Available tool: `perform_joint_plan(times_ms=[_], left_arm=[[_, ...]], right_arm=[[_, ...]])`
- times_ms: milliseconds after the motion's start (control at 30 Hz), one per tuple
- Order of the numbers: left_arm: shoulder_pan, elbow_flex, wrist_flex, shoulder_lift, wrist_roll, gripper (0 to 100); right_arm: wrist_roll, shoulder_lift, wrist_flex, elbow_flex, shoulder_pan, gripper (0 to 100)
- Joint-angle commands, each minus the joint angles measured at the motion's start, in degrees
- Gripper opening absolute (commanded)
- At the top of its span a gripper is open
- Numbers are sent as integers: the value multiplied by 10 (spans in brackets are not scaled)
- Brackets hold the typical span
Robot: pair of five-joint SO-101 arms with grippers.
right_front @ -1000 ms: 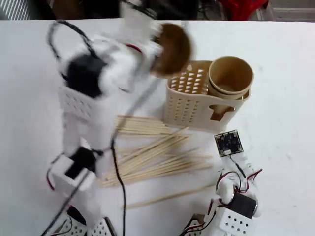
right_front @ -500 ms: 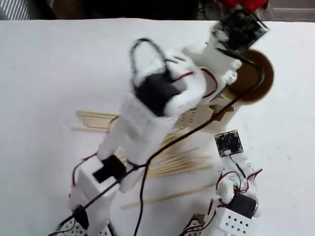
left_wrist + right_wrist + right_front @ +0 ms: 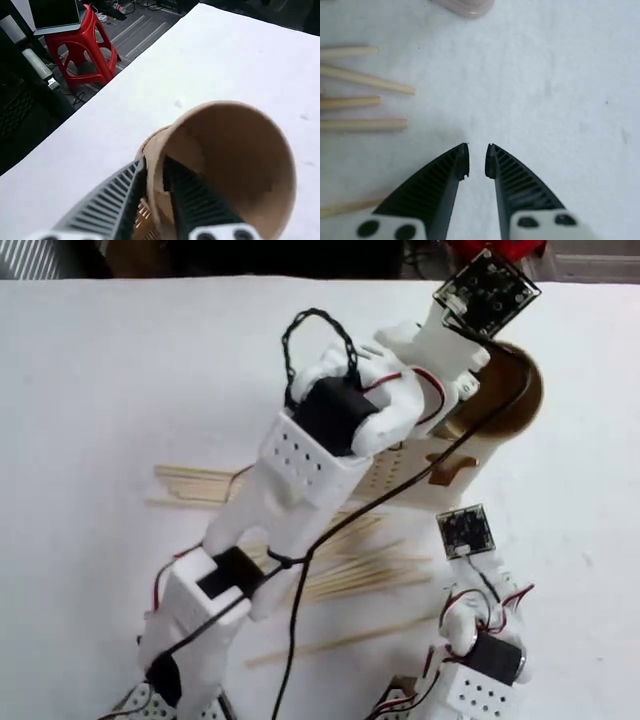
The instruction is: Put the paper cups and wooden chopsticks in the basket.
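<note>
My left gripper (image 3: 155, 162) is shut on the wall of a brown paper cup (image 3: 230, 160), one finger inside and one outside. In the high view that cup (image 3: 508, 390) hangs tilted over the far right end of the beige slotted basket (image 3: 448, 468), which the left arm (image 3: 320, 440) largely covers. Wooden chopsticks (image 3: 350, 575) lie scattered on the white table in front of the basket, with more (image 3: 185, 480) to the left. My right gripper (image 3: 476, 147) is open and holds nothing, low over bare table beside some chopstick ends (image 3: 365, 80).
The right arm (image 3: 475, 645) rests at the table's near edge, right of the chopstick pile. A single chopstick (image 3: 340, 640) lies nearest the front. A basket corner (image 3: 465, 5) shows beyond the right gripper. Off the far edge stands a red stool (image 3: 82, 50).
The left arm swung the cup from the basket's left side across to its far right end, then settled slightly. The right arm has not moved.
</note>
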Motion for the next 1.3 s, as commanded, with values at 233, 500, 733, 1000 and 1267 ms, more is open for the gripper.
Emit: perform_joint_plan(times_ms=[233, 500, 733, 1000, 1267], left_arm=[[-45, -33, -18, -4, 5, 142], [-82, -75, -14, 1, 4, 143], [-111, -71, -4, 3, 6, 142], [-182, 119, -2, 2, 7, 146], [-180, 244, -19, 3, 5, 142]], right_arm=[[3, -9, 3, 5, -3, 67], [3, -9, 3, 5, -3, 67], [3, -9, 3, 5, -3, 67], [3, -9, 3, 5, -3, 67], [3, -9, 3, 5, -3, 67]])
